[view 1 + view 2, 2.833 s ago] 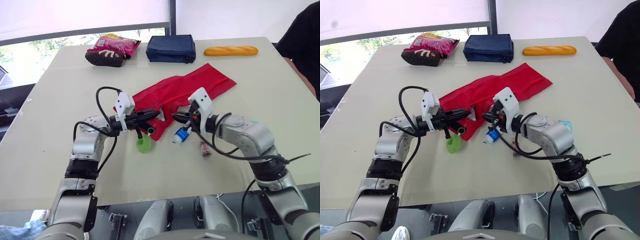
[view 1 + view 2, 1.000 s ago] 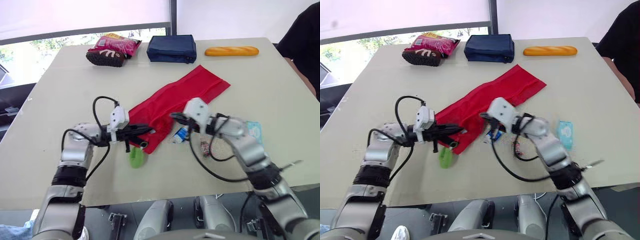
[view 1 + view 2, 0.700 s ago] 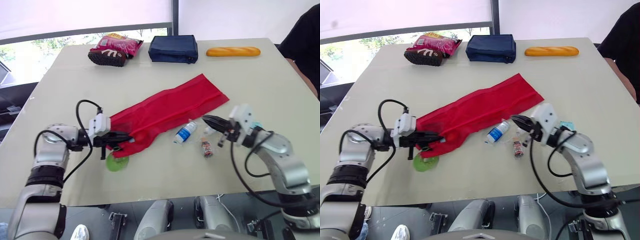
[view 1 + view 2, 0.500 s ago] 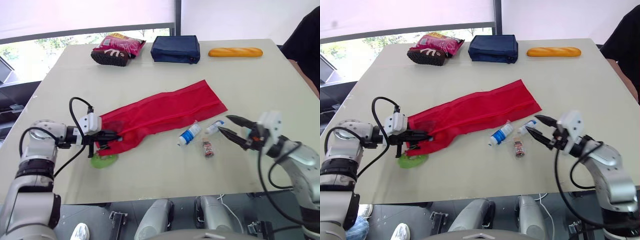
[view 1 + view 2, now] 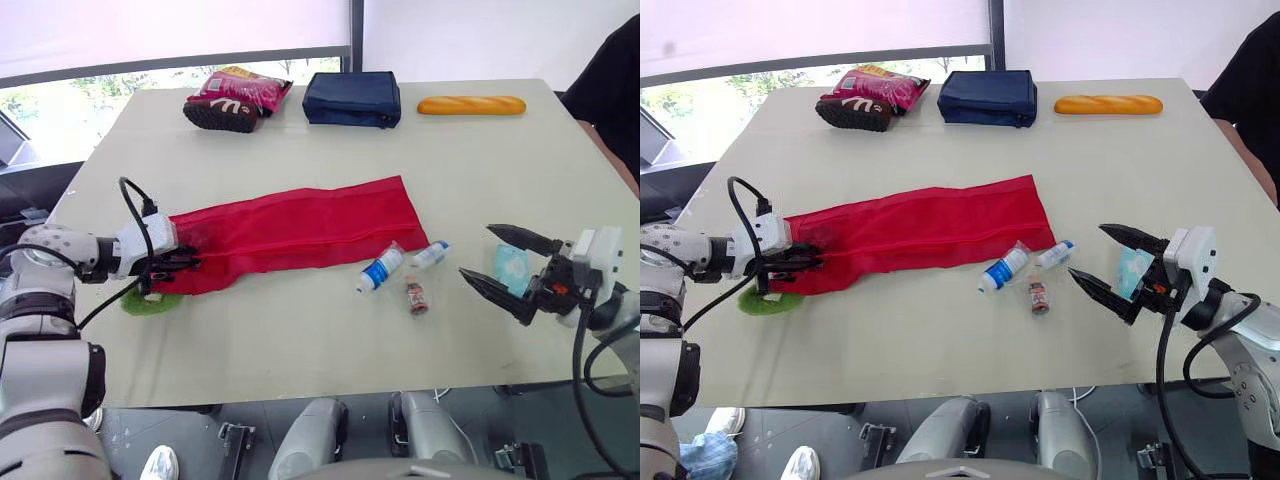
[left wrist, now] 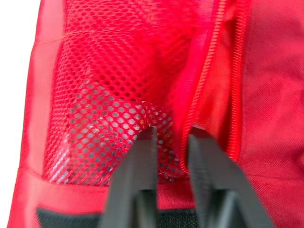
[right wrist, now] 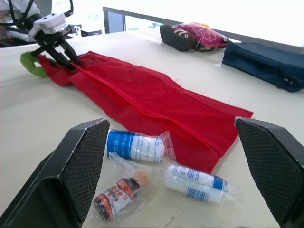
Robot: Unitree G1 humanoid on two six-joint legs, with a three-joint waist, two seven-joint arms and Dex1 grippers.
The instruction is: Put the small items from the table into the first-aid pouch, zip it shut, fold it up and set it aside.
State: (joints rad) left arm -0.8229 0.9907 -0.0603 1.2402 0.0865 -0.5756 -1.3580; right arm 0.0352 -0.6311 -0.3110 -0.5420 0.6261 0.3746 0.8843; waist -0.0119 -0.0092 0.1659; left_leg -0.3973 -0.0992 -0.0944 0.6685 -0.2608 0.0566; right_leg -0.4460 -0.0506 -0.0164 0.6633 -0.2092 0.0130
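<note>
Three small bottles in clear wrappers, a blue-labelled bottle [image 5: 380, 269], a white bottle [image 5: 431, 254] and a brown vial [image 5: 415, 296], lie loose on the tabletop [image 5: 300, 345] just beside the near edge of the red pouch [image 5: 290, 228]. The pouch is stretched flat across the middle, and a teal packet [image 5: 512, 265] lies apart from it on the right. In my judgement the danger is on the left: the left pincer [image 5: 190, 262] is opening at the very end of the pouch, so a pull on the zipper or a push at the mouth may drag the fabric out of it. The round bottles may also roll away when touched. A green item [image 5: 150, 300] sits near the tabletop's edge, just under that end, and could be knocked off. The left arm reaches low and almost level from the left side, while the right arm is drawn back toward the near right corner. The right pincer [image 5: 474, 250] is spread wide with nothing in it, and it points toward the bottles. In the left wrist view the two fingers [image 6: 140, 161] are slightly apart over the red mesh and zipper teeth, with no firm hold. In the right wrist view the wide, empty jaws frame the three bottles, with the pouch behind them.
</note>
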